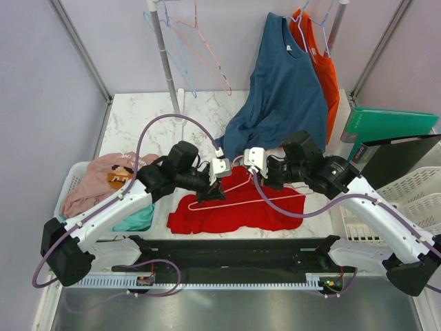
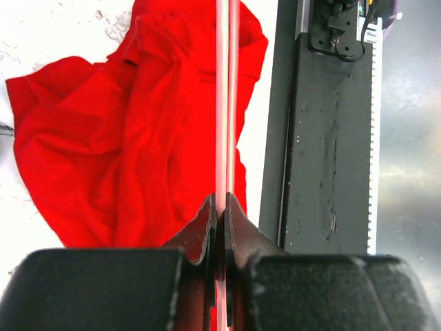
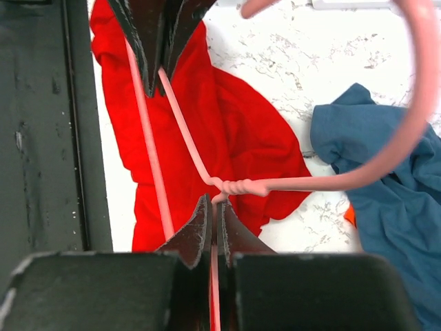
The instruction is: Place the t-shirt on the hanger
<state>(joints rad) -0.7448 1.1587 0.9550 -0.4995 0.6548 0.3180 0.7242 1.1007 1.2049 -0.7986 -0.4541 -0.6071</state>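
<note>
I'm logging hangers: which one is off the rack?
The pink wire hanger, clamped by the left tool and right tool above the red t-shirt; the other hangers hang from the rack.

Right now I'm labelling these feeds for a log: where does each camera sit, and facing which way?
Top external: above and behind the bases, looking down over the table; both arms show.
Left wrist: on the left arm, looking along the left claw, shut on the hanger, down at the t-shirt.
Right wrist: on the right arm, looking past the right claw, also shut on the hanger; the left claw shows at top.
Shared: all three see hanger and t-shirt.
</note>
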